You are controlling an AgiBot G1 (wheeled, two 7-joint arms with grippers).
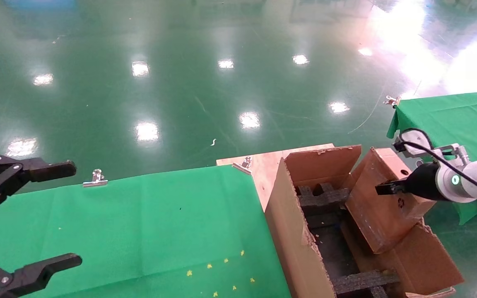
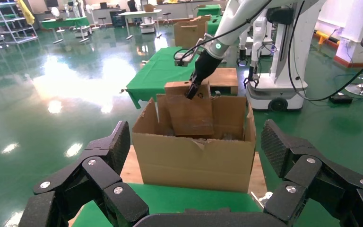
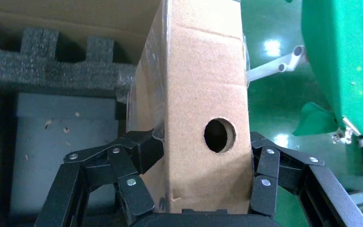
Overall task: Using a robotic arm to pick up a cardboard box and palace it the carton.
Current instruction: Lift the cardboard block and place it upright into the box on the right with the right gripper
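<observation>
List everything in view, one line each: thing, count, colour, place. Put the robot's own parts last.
cardboard box: one, brown, round hole in one face, tilted over the carton's open top.
carton: one, brown, torn flaps, right of the near table.
foam inserts: black, inside the carton.
green cloths: two, on the near table and the far-right table.
metal clips: several, silver, on the cloth edges.
floor: glossy green.
right gripper: black, shut on the cardboard box.
left gripper: black, open, over the near table.

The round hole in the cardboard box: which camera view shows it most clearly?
The right wrist view: the round hole faces the camera between the right gripper's fingers. The head view shows it small; the left wrist view does not.
</observation>
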